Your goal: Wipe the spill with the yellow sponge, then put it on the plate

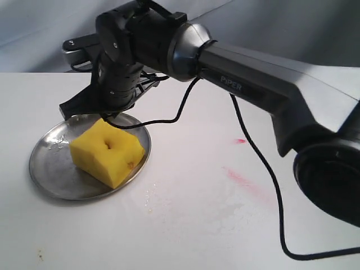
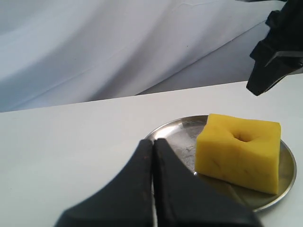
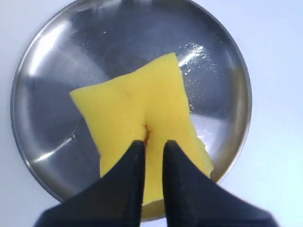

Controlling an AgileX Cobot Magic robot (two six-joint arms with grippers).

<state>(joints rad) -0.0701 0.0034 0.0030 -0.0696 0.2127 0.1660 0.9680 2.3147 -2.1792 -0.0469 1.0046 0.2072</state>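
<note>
Yellow sponge [image 1: 107,149] sits in the steel plate [image 1: 42,169], with the right arm [image 1: 253,79] overhead. The left gripper [image 2: 154,146] is pinched closed and empty, up in the air away from the plate. The right gripper [image 3: 152,144] hangs over the sponge's dent, jaws slightly parted, holding nothing. I'd lift straight up, not sideways.

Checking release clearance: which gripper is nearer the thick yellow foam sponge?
Right. Right gripper hovers above the yellow sponge; left gripper is up in the air, away from the round steel plate.
</note>
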